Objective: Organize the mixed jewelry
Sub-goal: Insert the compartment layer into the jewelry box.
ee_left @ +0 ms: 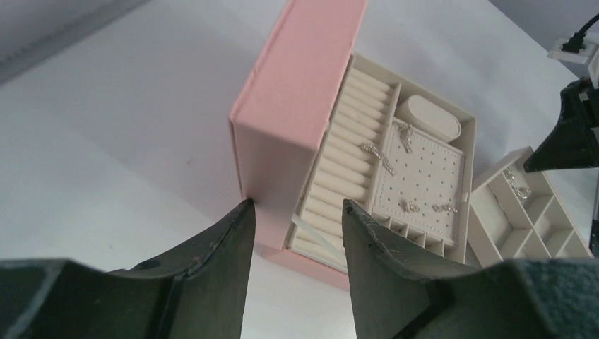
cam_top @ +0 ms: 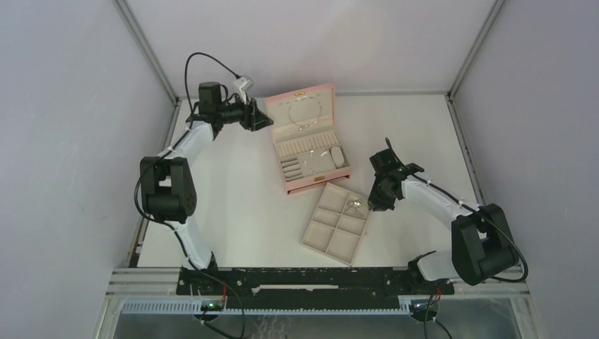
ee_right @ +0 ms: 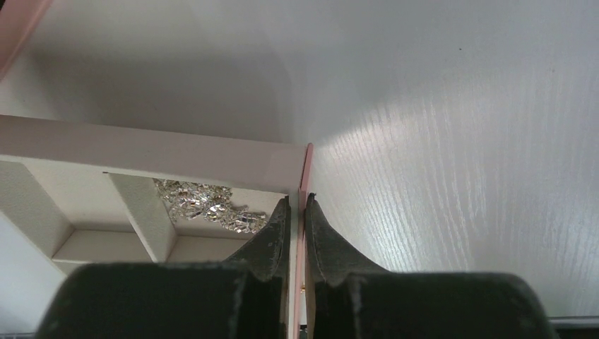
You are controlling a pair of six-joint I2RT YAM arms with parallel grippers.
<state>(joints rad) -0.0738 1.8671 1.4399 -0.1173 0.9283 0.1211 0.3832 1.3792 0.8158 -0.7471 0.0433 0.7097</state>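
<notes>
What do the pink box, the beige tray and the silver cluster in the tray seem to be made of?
Pink box: probably matte faux leather, smooth and even. Beige tray: soft velvet-like lining, no glare. Silver cluster: likely polished metal; it sparkles brightly.

The top camera looked steeply down, pink box (cam_top: 325,102) central; the left wrist camera faced that box from its far-left side, fairly near; the right wrist camera sat close against the beige tray (cam_top: 342,244) at the box's front; all views shared that tray.
</notes>
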